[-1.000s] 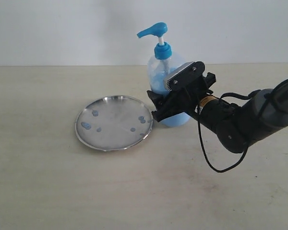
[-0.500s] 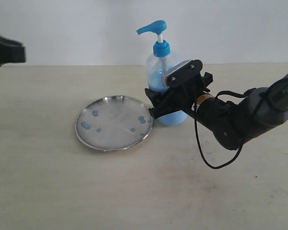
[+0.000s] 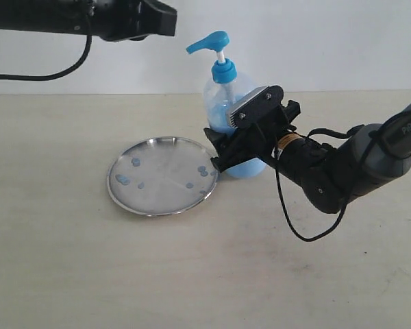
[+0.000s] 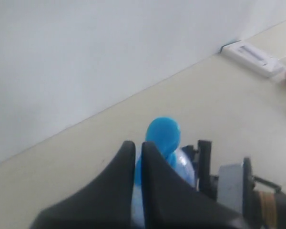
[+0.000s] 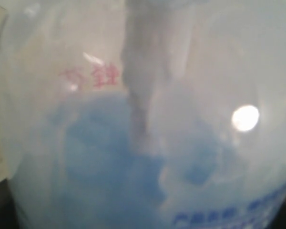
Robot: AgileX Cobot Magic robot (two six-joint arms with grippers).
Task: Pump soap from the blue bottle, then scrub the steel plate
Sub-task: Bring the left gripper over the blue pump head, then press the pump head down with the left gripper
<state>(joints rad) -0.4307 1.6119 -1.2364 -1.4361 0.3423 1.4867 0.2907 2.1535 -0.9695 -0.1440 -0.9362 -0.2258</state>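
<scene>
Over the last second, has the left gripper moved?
Yes. The left gripper came in from the left edge of the exterior view and now reaches rightward above the plate, which stayed put, nearly to the bottle.

Looks like a robot test lab to me: bare pale bench point(image 3: 68, 274), blank white wall point(image 3: 329, 41), black cabled arm point(image 3: 342, 175).

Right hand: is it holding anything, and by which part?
Yes. The right hand grips the bottle around the lower half of its body. The left hand is shut and holds nothing.
</scene>
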